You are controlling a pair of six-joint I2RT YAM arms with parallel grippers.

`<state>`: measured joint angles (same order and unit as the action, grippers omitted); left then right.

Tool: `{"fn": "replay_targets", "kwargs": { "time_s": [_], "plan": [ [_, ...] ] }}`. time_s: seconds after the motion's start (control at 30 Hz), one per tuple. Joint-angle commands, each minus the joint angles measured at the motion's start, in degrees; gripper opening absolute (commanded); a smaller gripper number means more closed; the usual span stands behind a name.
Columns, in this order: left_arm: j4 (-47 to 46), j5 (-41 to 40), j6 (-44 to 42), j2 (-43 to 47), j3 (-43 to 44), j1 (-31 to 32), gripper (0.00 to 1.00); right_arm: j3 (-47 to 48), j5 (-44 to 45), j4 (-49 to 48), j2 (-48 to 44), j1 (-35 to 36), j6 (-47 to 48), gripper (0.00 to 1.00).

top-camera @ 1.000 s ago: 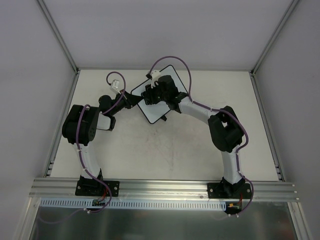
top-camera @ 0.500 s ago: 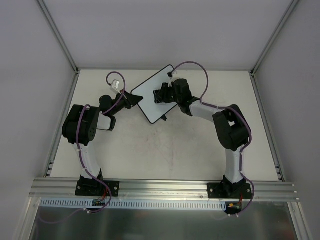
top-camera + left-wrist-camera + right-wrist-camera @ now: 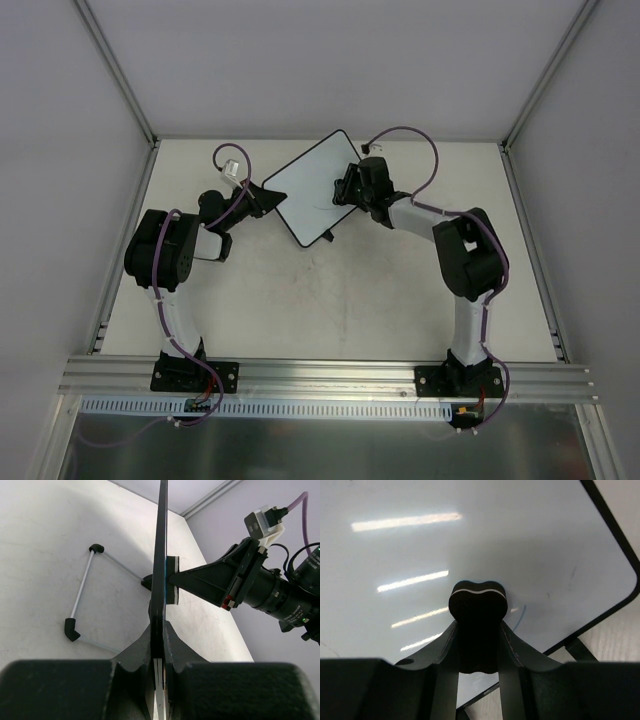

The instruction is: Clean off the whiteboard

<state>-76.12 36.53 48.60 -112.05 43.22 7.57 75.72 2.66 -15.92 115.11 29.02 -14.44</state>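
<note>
1. Top external view: the whiteboard (image 3: 310, 185) sits at the far middle of the table (image 3: 330, 300), face up toward the camera and turned cornerwise.
2. The left gripper (image 3: 262, 197) pinches the whiteboard's left edge. The left wrist view shows the rim clamped between both fingers. Whether the feet rest on the table I cannot tell.
3. The right gripper (image 3: 345, 190) is closed around a small black eraser (image 3: 478, 600), whose pad presses flat against the writing face near the right side.
4. Nearly done, as I judge it: most of the face shows clean white in the right wrist view, with only lamp reflections across it.
5. Left: a thin blue stroke (image 3: 518, 620) just right of the eraser, a few faint specks (image 3: 572, 572) toward the right corner, and a dim line at the view's left border.
6. So the job looks nearly finished. A pass over the right part and a check of the area hidden under the gripper should close it.
</note>
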Motion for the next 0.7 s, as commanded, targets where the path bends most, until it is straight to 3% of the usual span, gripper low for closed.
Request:
{"fn": "replay_targets", "kwargs": {
  "time_s": [0.0, 0.43, 0.67],
  "plan": [
    [-20.2, 2.4, -3.3, 2.1, -1.1, 1.0, 0.0, -1.9, 6.3, 7.3, 0.0, -3.0, -1.7, 0.0],
    [-20.2, 2.8, -3.4, 1.7, -1.0, 1.0, 0.0, -2.2, 1.3, 7.7, 1.8, -7.3, -6.7, 0.0],
    [-20.2, 3.0, -3.3, 1.4, -0.8, 1.0, 0.0, -1.5, 0.0, 5.3, 1.6, -5.1, -2.5, 0.0]
  ]
}}
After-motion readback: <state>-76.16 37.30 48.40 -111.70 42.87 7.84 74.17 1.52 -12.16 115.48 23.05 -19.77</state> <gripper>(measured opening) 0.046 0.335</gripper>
